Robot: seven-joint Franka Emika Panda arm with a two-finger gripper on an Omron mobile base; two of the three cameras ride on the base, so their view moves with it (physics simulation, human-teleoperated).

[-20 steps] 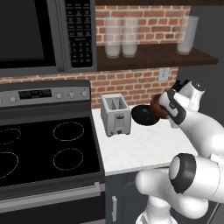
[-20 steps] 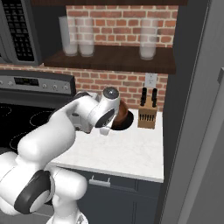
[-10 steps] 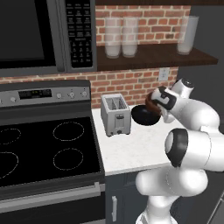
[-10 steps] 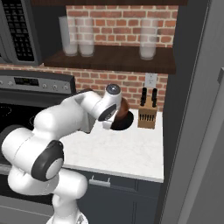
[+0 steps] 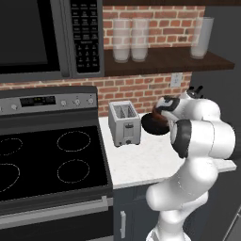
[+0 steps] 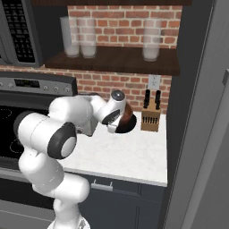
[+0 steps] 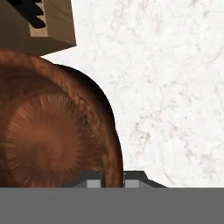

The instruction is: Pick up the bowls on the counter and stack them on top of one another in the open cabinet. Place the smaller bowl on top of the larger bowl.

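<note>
Above white marbled stone counter (image 5: 136, 162): pinching glossy reddish-brown wooden bowl (image 7: 48, 140) by rim, claw (image 7: 113, 180) clamped on it, clearing wider black bowl (image 5: 151, 126) for shelving.

No legible text, brand, number or sign found. Microwave keypad (image 5: 84, 35): rows of small pale markings seen, too blurred to be read. Stove control panel (image 5: 40, 100): dark display strip and knobs noted, characters not resolvable. Toaster (image 5: 124, 123), knife block (image 6: 150, 119), wall outlet (image 6: 154, 82): no markings made out.
</note>
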